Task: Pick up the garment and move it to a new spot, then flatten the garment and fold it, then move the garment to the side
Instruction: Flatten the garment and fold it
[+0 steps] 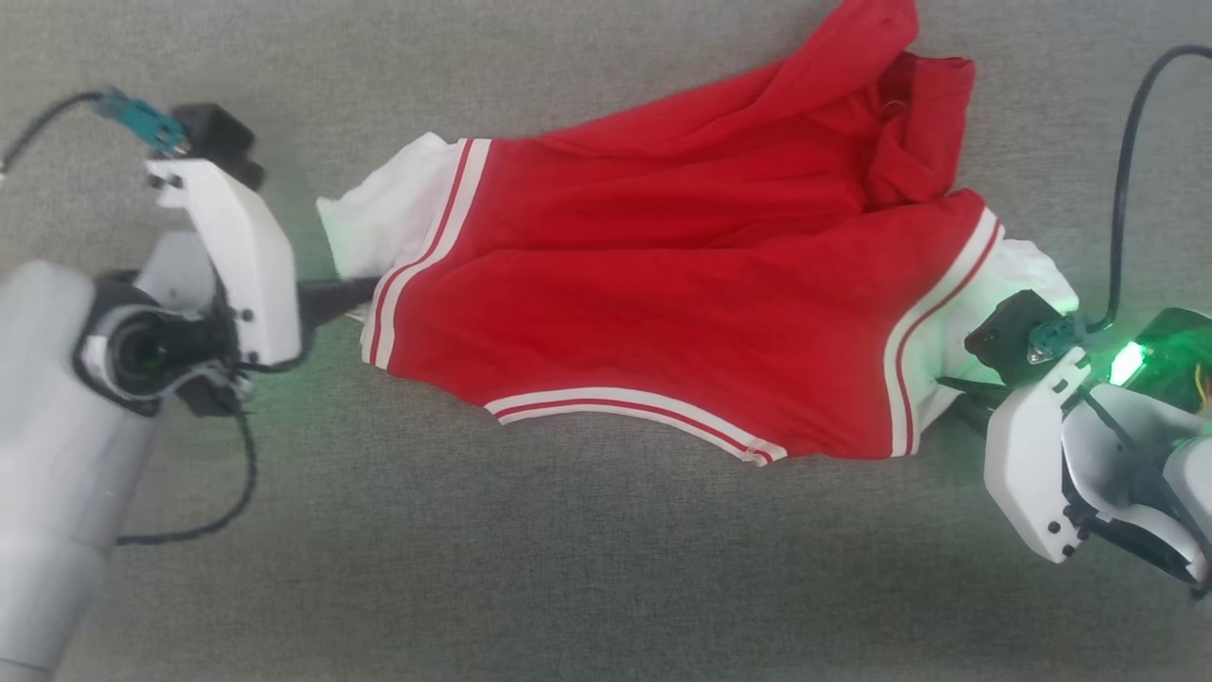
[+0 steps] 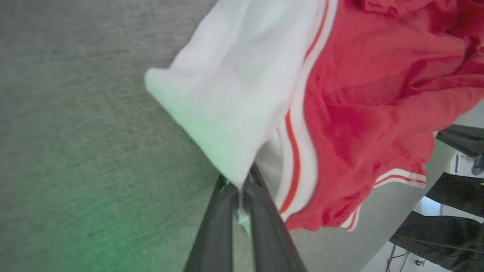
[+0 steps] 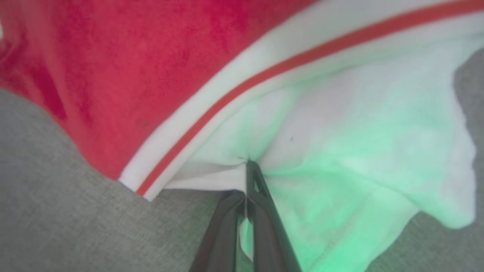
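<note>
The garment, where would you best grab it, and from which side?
By the white flaps poking out at its two ends: left flap, right flap. The garment lies stretched sideways, so coming in low from each end meets a loose, thin edge. The left gripper and right gripper are shut on those flaps.

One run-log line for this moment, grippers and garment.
left gripper: shut on garment lining | right gripper: shut on garment lining | garment: stretched between them

Bright red garment (image 1: 663, 284) with white edge bands, each carrying one thin red stripe, and plain white lining patches. Speckled grey surface (image 1: 568, 587), tinged green in places. Left gripper (image 2: 242, 183) and right gripper (image 3: 247, 168): dark grey fingers (image 2: 217, 226).
</note>
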